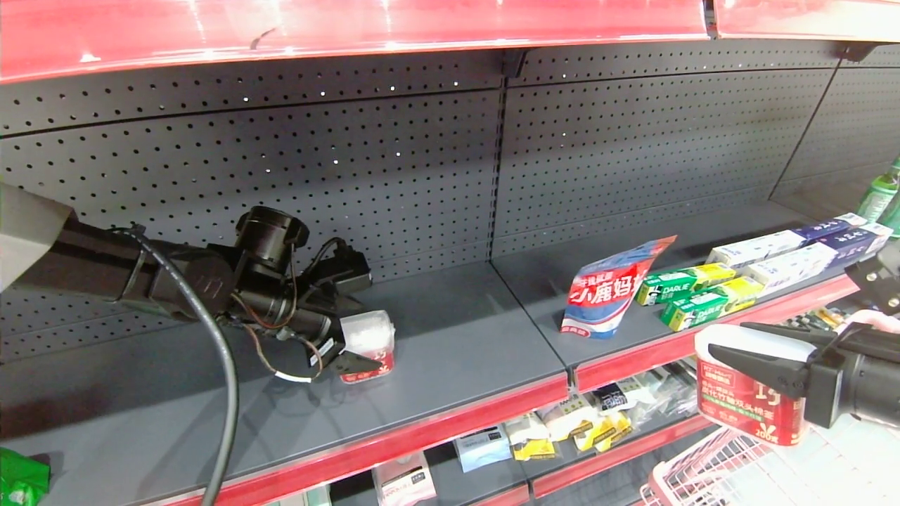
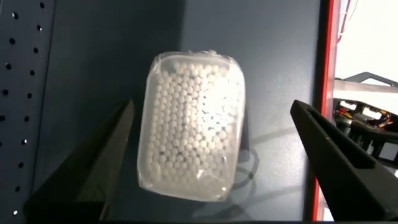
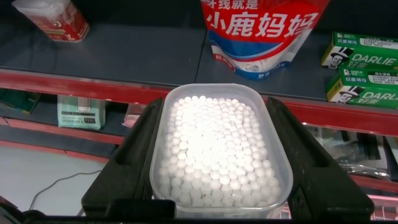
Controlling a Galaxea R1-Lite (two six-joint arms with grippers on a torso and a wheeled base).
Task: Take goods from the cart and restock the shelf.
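Observation:
A clear box of cotton swabs with a red label (image 1: 367, 344) stands on the grey shelf (image 1: 457, 330), left of the middle. My left gripper (image 1: 355, 330) is open around it, one finger on each side, not touching. From above, the left wrist view shows the box (image 2: 193, 127) between the wide-spread fingers (image 2: 93, 168) of that gripper (image 2: 211, 109). My right gripper (image 1: 731, 341) is shut on a second cotton swab box (image 1: 749, 393), held over the cart (image 1: 703, 471), in front of the shelf edge. The right wrist view shows this box (image 3: 221, 146) clamped in the gripper (image 3: 214, 102).
A red and blue pouch (image 1: 608, 288) leans on the shelf's right half, beside green toothpaste boxes (image 1: 692, 292) and white and blue boxes (image 1: 794, 253). A green bottle (image 1: 879, 197) stands far right. The lower shelf holds small packets (image 1: 562, 422). A green packet (image 1: 17, 478) lies far left.

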